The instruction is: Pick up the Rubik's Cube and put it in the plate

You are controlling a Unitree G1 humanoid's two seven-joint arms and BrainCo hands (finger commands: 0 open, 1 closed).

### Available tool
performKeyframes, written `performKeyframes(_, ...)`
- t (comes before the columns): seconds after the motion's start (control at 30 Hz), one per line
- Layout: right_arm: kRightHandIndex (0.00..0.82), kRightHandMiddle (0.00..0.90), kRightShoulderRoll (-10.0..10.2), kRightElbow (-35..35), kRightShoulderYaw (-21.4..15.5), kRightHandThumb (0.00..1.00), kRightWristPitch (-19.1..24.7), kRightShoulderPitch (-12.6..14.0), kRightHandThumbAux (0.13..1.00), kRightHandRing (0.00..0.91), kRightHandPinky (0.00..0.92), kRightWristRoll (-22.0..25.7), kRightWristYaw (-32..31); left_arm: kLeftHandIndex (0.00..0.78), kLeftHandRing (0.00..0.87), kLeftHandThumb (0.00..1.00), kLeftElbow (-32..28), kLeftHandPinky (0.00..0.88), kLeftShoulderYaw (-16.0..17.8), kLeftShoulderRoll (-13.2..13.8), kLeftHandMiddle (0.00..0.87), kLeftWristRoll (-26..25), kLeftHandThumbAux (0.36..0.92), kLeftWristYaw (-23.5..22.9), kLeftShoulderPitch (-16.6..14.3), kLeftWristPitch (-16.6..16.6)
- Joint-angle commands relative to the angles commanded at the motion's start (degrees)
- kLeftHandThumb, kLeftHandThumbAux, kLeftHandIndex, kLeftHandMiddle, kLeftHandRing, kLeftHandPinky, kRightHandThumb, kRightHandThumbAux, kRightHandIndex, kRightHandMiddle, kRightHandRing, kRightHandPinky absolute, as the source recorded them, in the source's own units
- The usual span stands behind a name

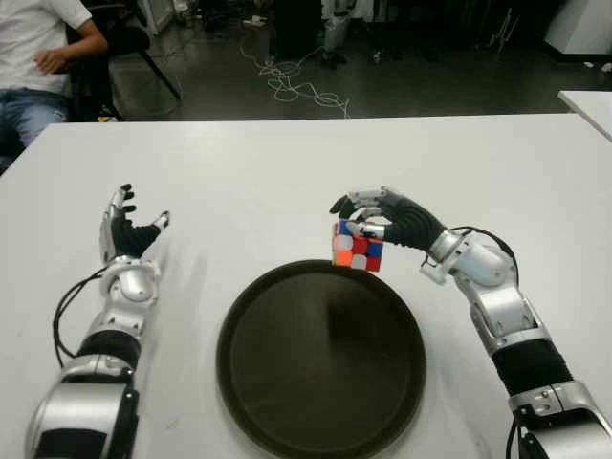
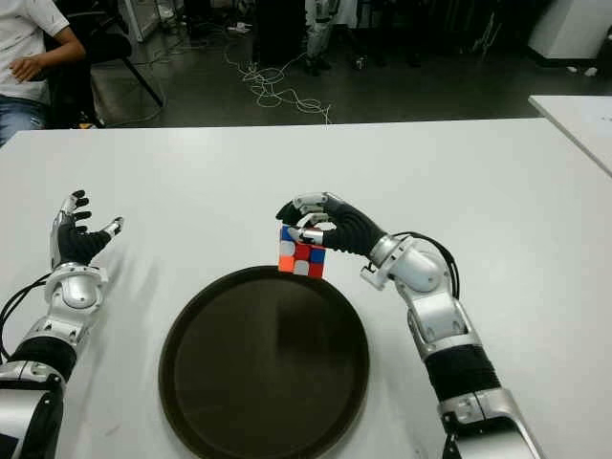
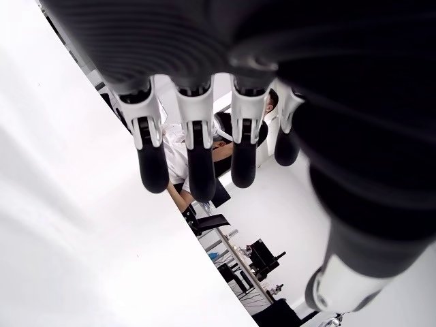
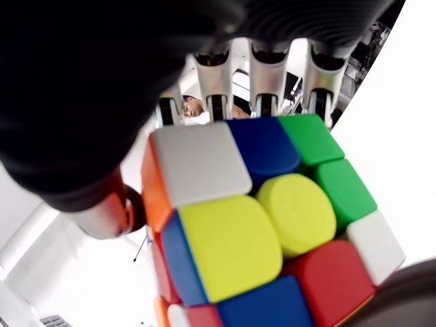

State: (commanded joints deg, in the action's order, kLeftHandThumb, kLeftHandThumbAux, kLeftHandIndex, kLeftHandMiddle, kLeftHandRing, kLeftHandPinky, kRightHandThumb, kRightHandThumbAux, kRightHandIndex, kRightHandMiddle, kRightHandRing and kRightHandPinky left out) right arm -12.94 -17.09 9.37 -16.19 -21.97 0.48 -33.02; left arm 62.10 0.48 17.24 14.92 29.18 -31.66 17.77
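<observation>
Dark round plate [image 1: 320,359] sits nearest on the white surface [image 1: 287,172], at 6 o'clock of the scene centre.

Right hand [image 1: 368,215] at the plate's far rim, roughly its 1 o'clock, forearm running back toward 4 o'clock. Fingers [image 4: 267,75] curl over the top of the Rubik's Cube [image 1: 357,246] and thumb presses its side: firm hold. Cube hangs under the hand, just above the plate's far edge, tilted a little; whether it touches the rim cannot be told. Right wrist view shows yellow, green, blue, white and red stickers filling the palm side.

Left hand [image 1: 126,229] at 9 o'clock of the plate, well apart from it, palm turned inward, fingers [image 3: 152,160] straight and spread, holding nothing.

Beyond the surface's far edge: dark floor with a tangle of white cable [image 1: 292,81] at 12 o'clock. A seated person [image 1: 38,57] in a white shirt and jeans at 11 o'clock, on a black chair [image 1: 120,43].
</observation>
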Motion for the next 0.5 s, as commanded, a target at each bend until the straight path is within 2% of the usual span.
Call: performKeyframes(0.5,0.435,0.767,-1.61,5.82,1.84,0.680,2.86,1.11,0.732,0.800,0.786,2.47,-6.16,0.126,0.194,0.331,-0.25,0.233,-0.07,0.17,0.181,-0.10,0.761,-0.25,0.27,0.59)
